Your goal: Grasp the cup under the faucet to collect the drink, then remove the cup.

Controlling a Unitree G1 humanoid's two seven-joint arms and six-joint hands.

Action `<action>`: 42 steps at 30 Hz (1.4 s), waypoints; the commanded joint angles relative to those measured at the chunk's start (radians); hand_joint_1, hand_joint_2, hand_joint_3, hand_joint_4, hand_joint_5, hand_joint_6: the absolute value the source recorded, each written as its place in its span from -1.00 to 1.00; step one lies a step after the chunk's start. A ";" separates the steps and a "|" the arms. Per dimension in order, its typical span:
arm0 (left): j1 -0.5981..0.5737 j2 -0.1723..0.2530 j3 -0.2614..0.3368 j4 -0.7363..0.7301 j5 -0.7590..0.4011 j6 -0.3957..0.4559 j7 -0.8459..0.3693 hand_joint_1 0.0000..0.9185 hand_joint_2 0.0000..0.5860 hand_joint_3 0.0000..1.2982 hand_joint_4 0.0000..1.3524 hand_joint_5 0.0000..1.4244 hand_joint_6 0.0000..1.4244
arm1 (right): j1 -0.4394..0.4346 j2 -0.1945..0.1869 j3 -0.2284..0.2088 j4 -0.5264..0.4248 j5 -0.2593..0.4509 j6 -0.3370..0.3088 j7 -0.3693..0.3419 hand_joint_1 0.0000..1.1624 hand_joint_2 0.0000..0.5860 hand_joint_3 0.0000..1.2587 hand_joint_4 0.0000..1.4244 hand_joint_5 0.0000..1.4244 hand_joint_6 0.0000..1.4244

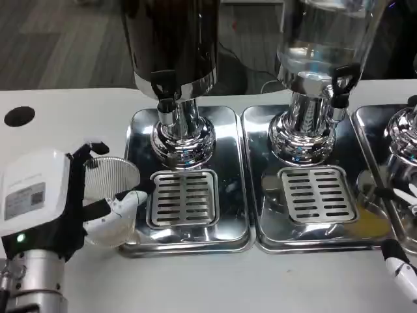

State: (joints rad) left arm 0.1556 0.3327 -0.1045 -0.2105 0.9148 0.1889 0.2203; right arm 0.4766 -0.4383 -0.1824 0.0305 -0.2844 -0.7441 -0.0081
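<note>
Landmark: slotted drip grille (184, 197) of the left dispenser tray (137, 242); all places are given from it.

Item 1. Left hand (49, 195), nearest, to the left of the grille. White back bearing a printed label, black and white fingers. Fingers closed round the cup, a white fingertip (133, 199) across its front.

Item 2. Cup (112, 195), clear ribbed plastic, thin-walled, round. Held in the left hand, left of the grille, overlapping the tray's left edge; not yet under the faucet. Whether it touches the tray cannot be told.

Item 3. Right hand (402, 264), far right of the grille, at the picture's edge. Only some white and black fingers show; it is wide open.

Item 4. Left dispenser tray, polished metal, rounded corners, raised rim, mirror finish.

Item 5. Second tray (255, 215) with its own slotted grille (317, 194), just right of the first, same make.

Item 6. Dark drink dispenser (172, 39), beyond the grille, on a chrome pedestal (182, 137), with a black faucet (163, 88) above the grille's far edge.

Item 7. Clear dispenser (326, 36), beyond and right, with a black tap (344, 81).

Risks, as judged:
- Thin ribbed wall may buckle or slip under a tight or uneven grip.
- Cup base may catch the tray's raised rim while moving right, tipping it.
- Cup may stop short of the spout, so drink falls onto the grille.
- Cup rim may knock the faucet if carried too high.
</note>
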 commanded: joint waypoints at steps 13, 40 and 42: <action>-0.171 -0.040 -0.047 0.174 -0.027 -0.036 0.090 -0.29 -0.51 -0.31 -0.26 0.06 0.34 | -0.016 -0.019 -0.027 0.032 0.032 -0.010 0.025 -0.31 0.44 -0.68 -0.89 -0.90 -1.00; -0.331 -0.096 -0.130 0.412 -0.091 -0.100 0.222 -0.30 -0.51 -0.32 -0.27 0.04 0.31 | -0.050 -0.042 -0.036 0.118 0.074 -0.027 0.053 -0.31 0.44 -0.67 -0.88 -0.90 -1.00; -0.341 -0.103 -0.136 0.429 -0.091 -0.102 0.228 -0.31 -0.51 -0.32 -0.27 0.04 0.31 | -0.050 -0.046 -0.039 0.131 0.079 -0.033 0.054 -0.31 0.44 -0.67 -0.88 -0.90 -1.00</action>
State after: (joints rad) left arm -0.1427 0.2412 -0.2255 0.2017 0.8295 0.1080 0.4120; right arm 0.4313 -0.4729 -0.2095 0.1450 -0.2271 -0.7555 0.0361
